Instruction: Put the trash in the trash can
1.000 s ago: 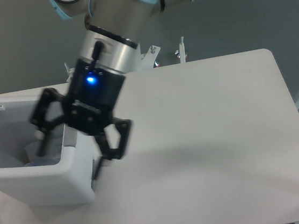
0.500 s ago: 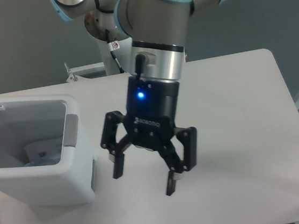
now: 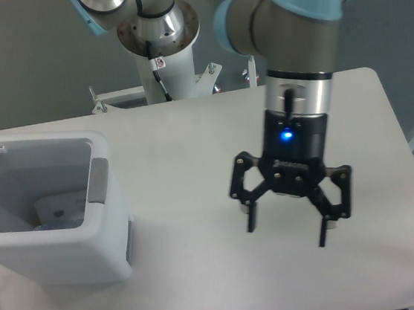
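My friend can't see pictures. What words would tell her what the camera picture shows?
A robot arm's open, empty gripper hangs over a white table. To its left stands a white trash can with its lid up and something pale lying at the bottom.

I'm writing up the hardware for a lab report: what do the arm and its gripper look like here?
The arm is built from grey-silver metal tubes with light blue caps on the joints. Its wrist ends in a brushed silver cylinder carrying a short black cable. Below that sits the black gripper, with a glowing blue light on its body, small white lettering too small to read, and two open-framed linkage fingers tipped with slim pads.
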You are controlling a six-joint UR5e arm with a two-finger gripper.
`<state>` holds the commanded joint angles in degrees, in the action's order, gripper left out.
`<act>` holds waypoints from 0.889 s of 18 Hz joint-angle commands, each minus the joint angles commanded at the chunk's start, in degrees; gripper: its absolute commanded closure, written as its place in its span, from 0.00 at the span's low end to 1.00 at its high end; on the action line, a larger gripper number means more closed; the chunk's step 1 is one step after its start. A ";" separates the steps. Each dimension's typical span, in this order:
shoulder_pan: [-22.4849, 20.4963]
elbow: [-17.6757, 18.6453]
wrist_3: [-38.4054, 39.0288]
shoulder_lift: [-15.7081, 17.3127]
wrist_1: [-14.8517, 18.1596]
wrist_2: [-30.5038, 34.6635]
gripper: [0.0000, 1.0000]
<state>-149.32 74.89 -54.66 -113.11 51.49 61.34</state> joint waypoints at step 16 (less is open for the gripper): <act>-3.96 -2.46 -28.58 -4.40 19.17 24.79 0.00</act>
<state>-153.28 72.42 -83.23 -117.51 70.66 86.13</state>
